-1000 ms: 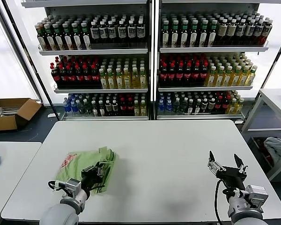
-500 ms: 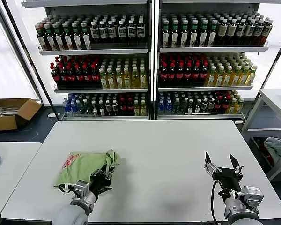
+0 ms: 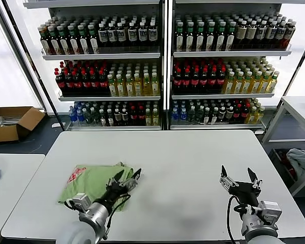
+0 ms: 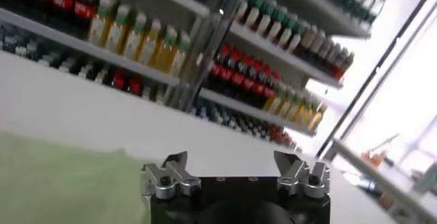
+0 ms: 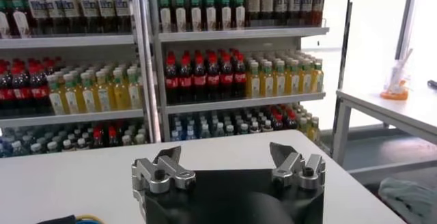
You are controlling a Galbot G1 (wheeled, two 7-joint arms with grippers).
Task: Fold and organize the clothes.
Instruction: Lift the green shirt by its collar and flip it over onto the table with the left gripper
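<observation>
Head view shows the light green shirt [image 3: 94, 181] lying folded into a compact bundle on the left part of the white table [image 3: 193, 168], its red-and-white graphic patch [image 3: 74, 176] facing up near the bundle's left edge. The left gripper [image 3: 128, 179] sits at the shirt's right edge, lifted slightly off the cloth, its jaws spread wide and holding nothing; a second ago they were pinched on the fabric there, half a second ago partly parted, so the cloth has just been let go and the fold now lies flatter and neater than before. The right gripper [image 3: 240, 178] hovers over bare tabletop on the right, well apart from the shirt, jaws wide and empty, having drifted only slightly toward the middle. Behind the table stand the shelves of bottles [image 3: 162, 66]. Left wrist view confirms the release: the left gripper's two fingertips [image 4: 174, 174] stand far apart with nothing between them, and the green cloth [image 4: 61, 184] lies low beside one finger, not clamped. Right wrist view shows that gripper's jaws equally wide, with only table and shelves beyond. Judging from this, one fold is finished and released; what remains seems to be tidying or placing the bundle, and any loose edge could spring open.
</observation>
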